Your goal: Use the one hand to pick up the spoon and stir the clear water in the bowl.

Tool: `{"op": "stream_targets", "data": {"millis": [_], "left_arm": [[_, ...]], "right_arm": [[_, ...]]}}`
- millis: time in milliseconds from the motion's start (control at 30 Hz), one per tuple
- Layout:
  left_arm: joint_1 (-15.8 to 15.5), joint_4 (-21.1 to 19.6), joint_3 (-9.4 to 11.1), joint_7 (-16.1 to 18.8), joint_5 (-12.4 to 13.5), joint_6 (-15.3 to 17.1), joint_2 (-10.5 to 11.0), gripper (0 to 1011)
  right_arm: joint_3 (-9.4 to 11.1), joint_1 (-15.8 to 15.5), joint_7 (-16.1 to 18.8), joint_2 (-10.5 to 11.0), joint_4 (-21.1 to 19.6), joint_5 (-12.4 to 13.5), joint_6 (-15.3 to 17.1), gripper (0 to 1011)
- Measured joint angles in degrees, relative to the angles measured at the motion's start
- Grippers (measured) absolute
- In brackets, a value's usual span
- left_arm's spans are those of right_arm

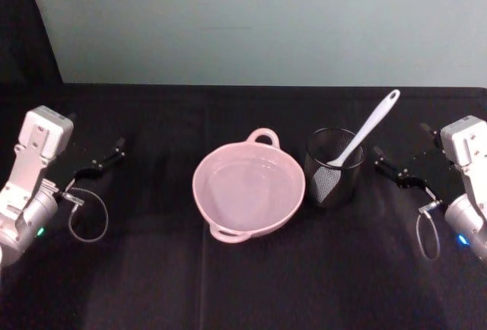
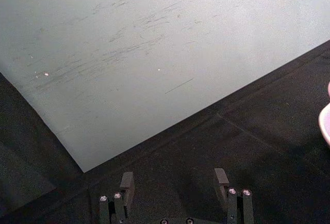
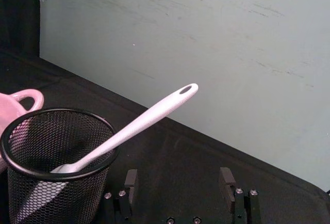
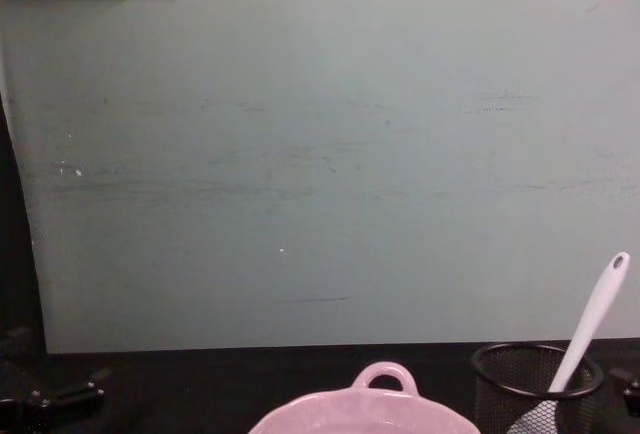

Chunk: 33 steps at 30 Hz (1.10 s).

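Note:
The pale pink bowl (image 1: 198, 187) sits mid-table with clear water (image 1: 247, 187) lying glossy inside it. Just right of it the white spoon (image 1: 369, 128) leans in a black wire-mesh cup (image 1: 332, 169), head down and handle pointing up to the right. My right gripper (image 1: 378, 155) hovers to the right of the cup, apart from it; the right wrist view shows this gripper (image 3: 179, 178) open and empty, with the spoon (image 3: 139, 126) and cup (image 3: 51, 172) ahead of it. Far left of the bowl, my left gripper (image 1: 114, 150) is parked, and the left wrist view shows it (image 2: 174, 180) open.
A black cloth (image 1: 243, 284) covers the table. A pale grey-green wall panel (image 4: 320, 154) stands close behind it. Bare cloth lies in front of the bowl and between the bowl and the left arm. The chest view catches the bowl's loop handle (image 4: 385, 376) and the spoon handle (image 4: 590, 324).

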Motion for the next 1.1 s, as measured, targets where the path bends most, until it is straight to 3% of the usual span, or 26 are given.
{"op": "stream_targets", "data": {"millis": [1100], "left_arm": [[0.00, 0.00, 0.00, 0.00, 0.00, 0.00, 0.00, 1011]], "right_arm": [[0.00, 0.00, 0.00, 0.00, 0.00, 0.00, 0.00, 1003]]}}
